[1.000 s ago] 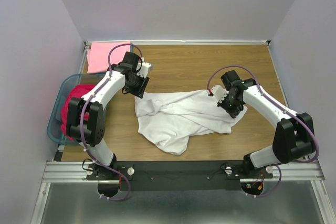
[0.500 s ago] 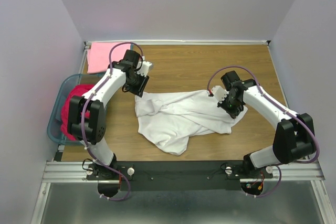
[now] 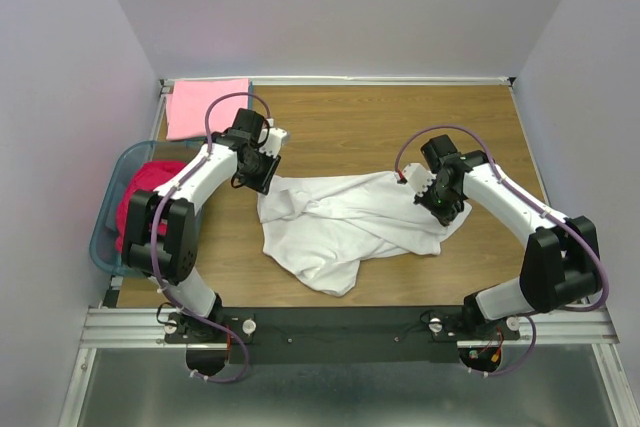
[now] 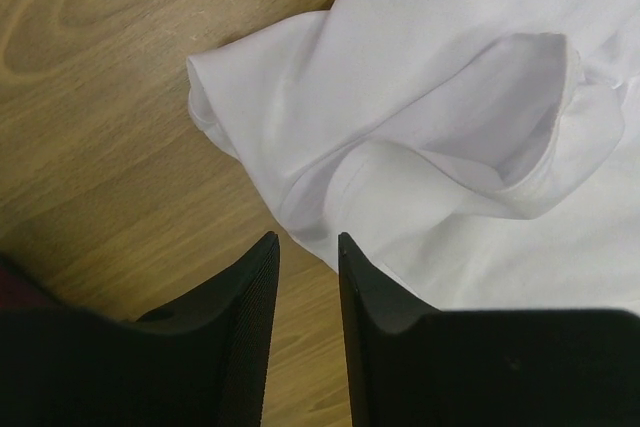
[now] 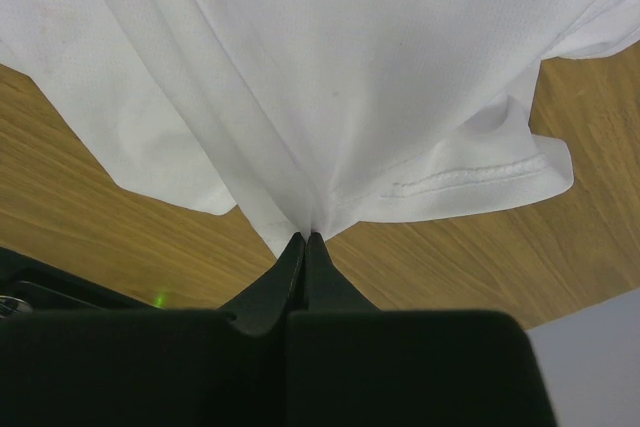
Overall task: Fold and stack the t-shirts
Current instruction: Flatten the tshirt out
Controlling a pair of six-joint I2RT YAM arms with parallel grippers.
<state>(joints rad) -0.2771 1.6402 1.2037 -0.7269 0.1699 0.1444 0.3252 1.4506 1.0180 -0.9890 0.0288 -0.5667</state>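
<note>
One white t-shirt [image 3: 340, 222], soft and limp | right claw [image 5: 304, 238] pinches its fabric | left claw [image 4: 306, 247] slightly open, empty | we would grip its nearest edge.

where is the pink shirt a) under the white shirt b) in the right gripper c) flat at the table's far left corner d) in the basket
c, the pink shirt lies flat at the far left corner of the table, apart from the basket and the white shirt
</note>
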